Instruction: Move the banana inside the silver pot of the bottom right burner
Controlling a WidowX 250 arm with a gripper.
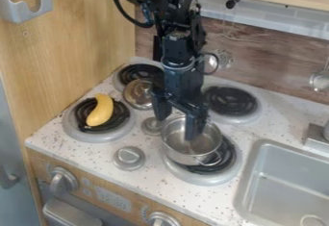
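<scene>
So the curved yellow banana (100,110) is on the black-coil front left burner (90,135), meaning the whole transfer's left to do. Black two-finger robot hand (176,128) is spread wide, empty, blocking some of the round silver metal pot (183,157) on the bottom right burner (206,178). Can't tell if a fingertip dips inside.

Curved banana (101,110): yellow. Round metal pot (186,158): silver. Two-finger gripper (177,124): black. Flat countertop (154,172): white, dark speckles. Round coiled burners (231,100): black, grey rims. Wooden side panel (77,52): light tan, grained. Flat backsplash (257,66): brown wood-grain. Rectangular sink (283,186): grey.
</scene>
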